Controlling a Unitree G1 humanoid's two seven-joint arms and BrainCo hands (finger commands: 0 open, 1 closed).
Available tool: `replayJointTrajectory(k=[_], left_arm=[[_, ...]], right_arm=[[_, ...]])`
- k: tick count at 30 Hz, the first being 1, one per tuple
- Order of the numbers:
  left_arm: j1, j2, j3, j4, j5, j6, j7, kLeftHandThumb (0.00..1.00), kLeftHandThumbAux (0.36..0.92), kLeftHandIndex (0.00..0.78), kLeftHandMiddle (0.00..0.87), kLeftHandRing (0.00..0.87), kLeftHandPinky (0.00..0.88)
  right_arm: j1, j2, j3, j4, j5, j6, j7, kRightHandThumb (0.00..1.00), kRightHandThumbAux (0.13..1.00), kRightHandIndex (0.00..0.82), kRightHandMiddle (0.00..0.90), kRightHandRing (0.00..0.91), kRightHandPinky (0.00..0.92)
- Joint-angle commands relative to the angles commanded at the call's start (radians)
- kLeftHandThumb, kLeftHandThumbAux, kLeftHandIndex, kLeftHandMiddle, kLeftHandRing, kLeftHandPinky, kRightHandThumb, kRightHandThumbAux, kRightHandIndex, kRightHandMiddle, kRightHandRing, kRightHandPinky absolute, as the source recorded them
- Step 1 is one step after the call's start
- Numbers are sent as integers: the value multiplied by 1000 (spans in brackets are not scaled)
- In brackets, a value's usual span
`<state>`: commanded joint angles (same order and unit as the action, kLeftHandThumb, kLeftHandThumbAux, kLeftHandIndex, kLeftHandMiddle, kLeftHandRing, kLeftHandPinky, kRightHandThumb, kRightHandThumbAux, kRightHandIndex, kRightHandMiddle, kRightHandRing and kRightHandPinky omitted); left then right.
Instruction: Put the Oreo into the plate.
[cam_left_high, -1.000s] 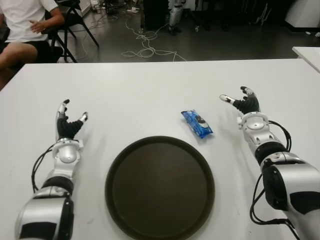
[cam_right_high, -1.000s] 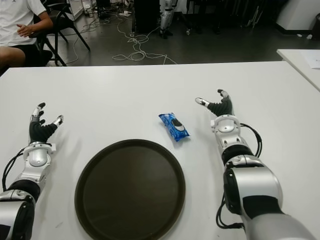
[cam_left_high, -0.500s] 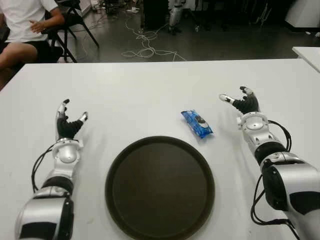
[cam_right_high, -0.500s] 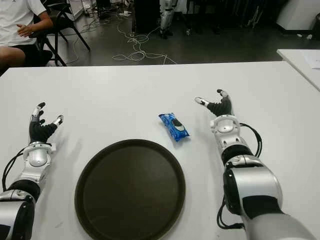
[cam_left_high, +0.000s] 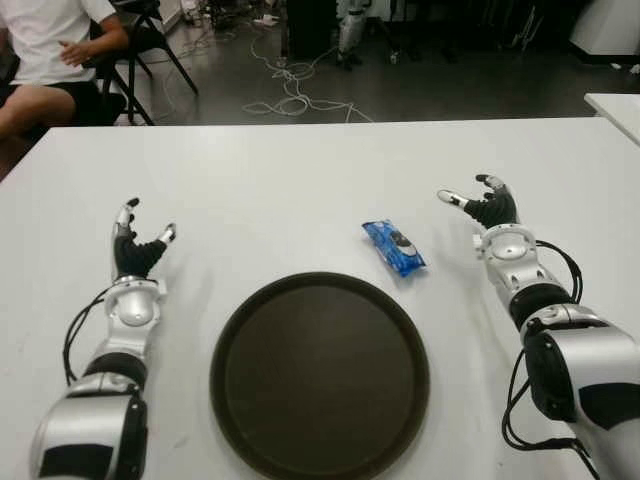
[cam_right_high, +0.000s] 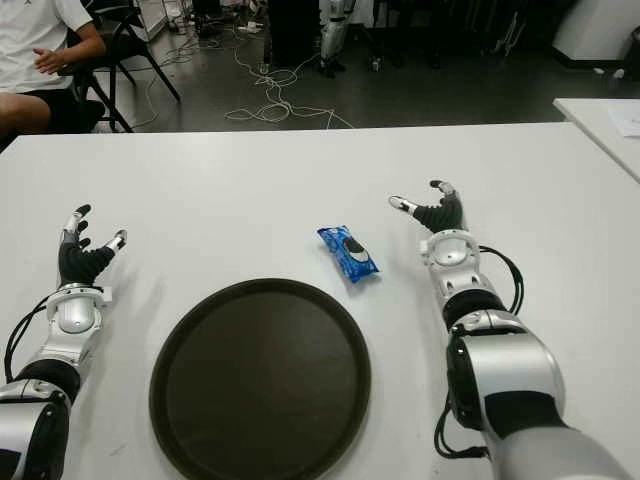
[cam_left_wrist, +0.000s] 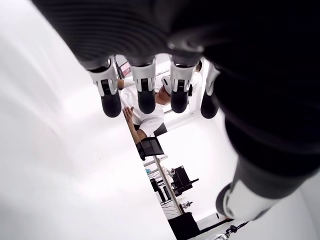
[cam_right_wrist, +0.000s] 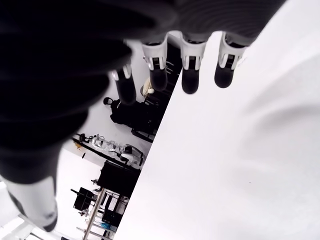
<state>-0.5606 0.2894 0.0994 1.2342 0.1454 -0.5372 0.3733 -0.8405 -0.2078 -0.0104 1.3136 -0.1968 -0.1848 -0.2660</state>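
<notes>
- Barely anything has shifted in the last second: only the right hand (cam_left_high: 480, 203) has crept a touch toward the packet, while the Oreo pack, the plate and the left hand sit where they were.
- Oreo pack (cam_left_high: 394, 247): a small blue wrapper lying flat on the white table (cam_left_high: 300, 180), angled, just beyond the far right rim of the plate, not touching it and not yet held.
- Plate (cam_left_high: 232, 395): a dark round tray near the robot's front edge, between the two arms, nothing on it.
- Right hand: fingers spread and relaxed, thumb out toward the pack, holding nothing; it shows to the right of the pack, a short way off.
- Left hand (cam_left_high: 137, 243): also open and empty, idle to the left of the plate.
- A person (cam_left_high: 45, 50) sits beyond the far left corner of the table.
- As I judge it, the reach is the step in hand. The right hand should swing in over the wrapper, line thumb and fingers across its narrow width, and press down gently, since a flat, slick packet may slide on the smooth top. Then a short carry back and leftward clears the rim.
</notes>
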Motion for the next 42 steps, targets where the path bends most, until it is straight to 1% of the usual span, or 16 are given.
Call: replayJointTrajectory(k=[3,6,9,15,19,23,27,29,35,42], left_arm=[[-1,1,1,1,0,3,1,0,753,52,68,38,22],[-2,1,1,2,0,6,1,0,755,55,70,36,18],[-2,1,1,3,-1,7,-2,0,750,56,70,37,21],[-1,3,2,2,-2,6,-5,0,739,56,74,42,22],[0,3,2,3,-2,2,-8,0,745,55,68,36,15],[1,2,1,1,0,-1,-6,0,751,55,64,32,10],[2,0,0,0,1,-5,-2,0,761,58,66,37,14],[3,-1,0,0,1,-7,0,0,762,58,66,37,16],[4,-2,-6,-2,10,-4,17,0,756,46,51,24,8],[1,-4,-5,0,6,3,19,0,743,49,64,36,21]], right_arm=[[-1,15,23,-15,-20,-18,-21,0,645,129,53,72,79],[2,22,39,-33,-30,-43,-33,0,650,124,47,62,79],[10,24,49,-45,-37,-79,-34,0,643,113,36,44,62],[26,23,66,-60,-51,-135,-35,0,633,105,37,36,53],[48,16,63,-84,-31,-204,41,0,646,103,46,33,48],[56,8,57,-101,-15,-234,102,0,652,102,52,35,41],[64,3,57,-118,-8,-263,158,0,652,100,60,33,15],[68,0,60,-126,-11,-275,175,0,649,96,59,31,8],[79,-11,70,-149,-19,-300,216,0,603,78,34,5,0],[86,-14,75,-163,-22,-329,246,0,591,71,36,1,0]])
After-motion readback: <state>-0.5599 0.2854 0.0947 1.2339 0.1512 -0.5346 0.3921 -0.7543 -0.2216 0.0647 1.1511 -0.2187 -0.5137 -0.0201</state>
